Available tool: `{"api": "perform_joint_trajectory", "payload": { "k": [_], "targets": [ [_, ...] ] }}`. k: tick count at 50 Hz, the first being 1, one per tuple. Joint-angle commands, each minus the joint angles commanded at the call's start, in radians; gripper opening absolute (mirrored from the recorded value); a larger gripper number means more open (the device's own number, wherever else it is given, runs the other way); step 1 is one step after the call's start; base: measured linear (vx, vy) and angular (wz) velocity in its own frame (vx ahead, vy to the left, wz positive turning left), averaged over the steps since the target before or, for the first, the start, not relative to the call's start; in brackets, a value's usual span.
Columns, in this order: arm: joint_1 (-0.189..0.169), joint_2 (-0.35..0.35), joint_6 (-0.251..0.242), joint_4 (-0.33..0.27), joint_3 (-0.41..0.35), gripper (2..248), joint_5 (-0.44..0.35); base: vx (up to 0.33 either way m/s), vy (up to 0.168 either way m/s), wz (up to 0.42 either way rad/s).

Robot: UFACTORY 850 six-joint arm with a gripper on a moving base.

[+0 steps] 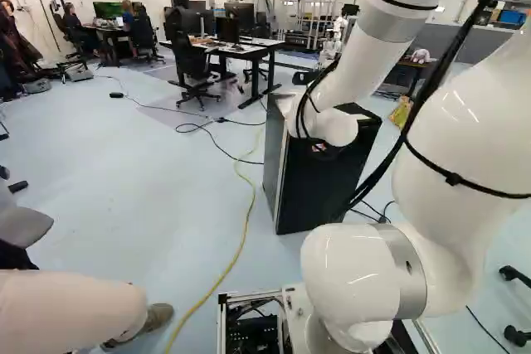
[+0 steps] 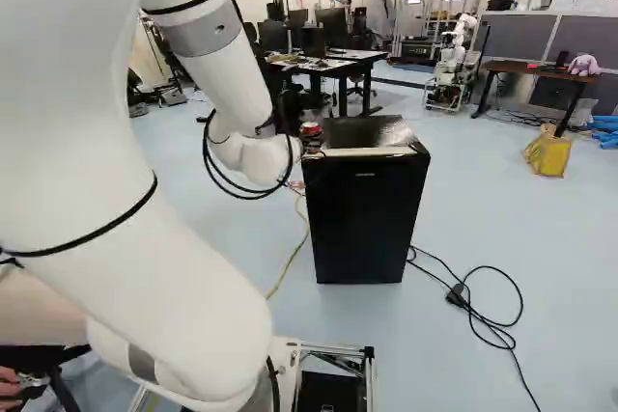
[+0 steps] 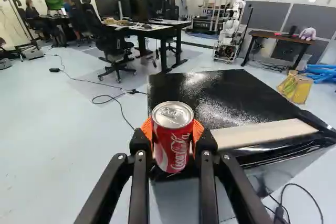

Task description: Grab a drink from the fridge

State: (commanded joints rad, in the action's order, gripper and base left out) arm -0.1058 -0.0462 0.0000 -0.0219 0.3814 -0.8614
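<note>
At the far left of the left base view, a person's leg is seen close beside the base; room on that side should be kept. Right of it, a yellow cable is laid along the floor, so it could be caught if the base is driven that way.

Next, the white arm is reached out, its wrist brought to the fridge's near left corner in the right base view. There the pincer is closed down to a can's width, with the red can held between its orange pads. The can is gripped from two opposite sides and kept upright, top end showing, probably so that nothing is tipped and the round wall is pinched evenly. Whether its base is clear of the fridge top cannot be told.

Right of that, the black fridge is stood upright, front apparently closed; no inside is shown. The drink is judged secured, so the task looks nearly done. A straight, level lift away from the corner is called for; a knock on that edge, or a harder squeeze on thin metal, is the likely risk.

Furthest right, a black cord is left looped on the floor.
</note>
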Motion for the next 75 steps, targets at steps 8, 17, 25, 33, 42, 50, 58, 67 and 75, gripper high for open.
{"api": "perform_joint_trajectory", "payload": {
  "k": [8, 17, 25, 33, 42, 50, 58, 67, 75],
  "targets": [
    [0.022, -0.049, 0.000, 0.005, -0.061, 91, -0.002, 0.000, 0.000, 0.000],
    [0.044, -0.096, 0.000, 0.009, -0.122, 91, -0.005, 0.000, 0.000, 0.000],
    [0.060, -0.133, 0.000, 0.013, -0.168, 91, -0.006, 0.000, 0.000, 0.000],
    [0.075, -0.164, 0.000, 0.015, -0.208, 91, -0.008, 0.000, 0.000, 0.000],
    [0.087, -0.192, 0.000, 0.018, -0.243, 91, -0.009, 0.000, 0.000, 0.000],
    [0.096, -0.211, 0.000, 0.020, -0.266, 91, -0.010, 0.000, 0.000, 0.000],
    [0.102, -0.224, 0.000, 0.021, -0.283, 91, -0.011, 0.000, 0.000, 0.000],
    [0.105, -0.232, 0.000, 0.022, -0.293, 91, -0.011, 0.000, 0.000, 0.000],
    [0.106, -0.233, 0.000, 0.022, -0.294, 91, -0.011, 0.000, 0.000, 0.000]
  ]
}}
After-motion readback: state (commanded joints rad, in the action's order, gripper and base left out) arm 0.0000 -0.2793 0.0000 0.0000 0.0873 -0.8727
